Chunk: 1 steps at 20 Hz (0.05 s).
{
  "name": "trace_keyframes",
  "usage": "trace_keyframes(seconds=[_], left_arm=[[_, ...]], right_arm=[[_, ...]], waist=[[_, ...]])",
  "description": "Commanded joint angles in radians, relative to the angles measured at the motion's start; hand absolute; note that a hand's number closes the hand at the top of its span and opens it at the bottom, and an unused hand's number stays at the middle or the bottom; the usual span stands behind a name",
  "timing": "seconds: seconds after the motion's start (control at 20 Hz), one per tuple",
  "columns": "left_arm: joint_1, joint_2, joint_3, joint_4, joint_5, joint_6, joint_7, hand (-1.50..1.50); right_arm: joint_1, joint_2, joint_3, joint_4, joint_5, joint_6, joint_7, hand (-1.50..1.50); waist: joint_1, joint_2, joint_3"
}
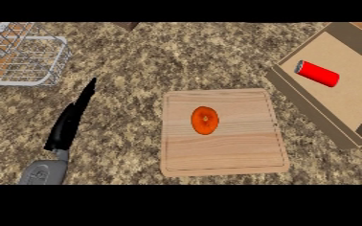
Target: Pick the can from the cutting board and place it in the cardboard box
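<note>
Lying on its side inside the cardboard box (311, 96), the red can (317, 73) rests on the box floor at the view's right, its grey end toward the upper left; the cutting board (224, 131) sits at the centre of the speckled counter (176, 57), just beside the box's near wall, and carries only a round orange slice (204, 120) near its middle; the left hand (71, 119) shows at the lower left above its grey forearm (44, 172), fingers straight and together, pointing up and slightly to the right, holding nothing and touching no object; the right hand shows nowhere.
</note>
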Motion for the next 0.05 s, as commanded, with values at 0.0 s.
trace_keyframes(seconds=[0.0], left_arm=[[0.043, 0.002, 0.006, -0.091, 0.014, -0.021, 0.040, 0.00]], right_arm=[[0.111, 0.037, -0.009, -0.029, -0.061, 0.037, -0.064, -1.50]], waist=[[0.002, -0.001, 0.000]])
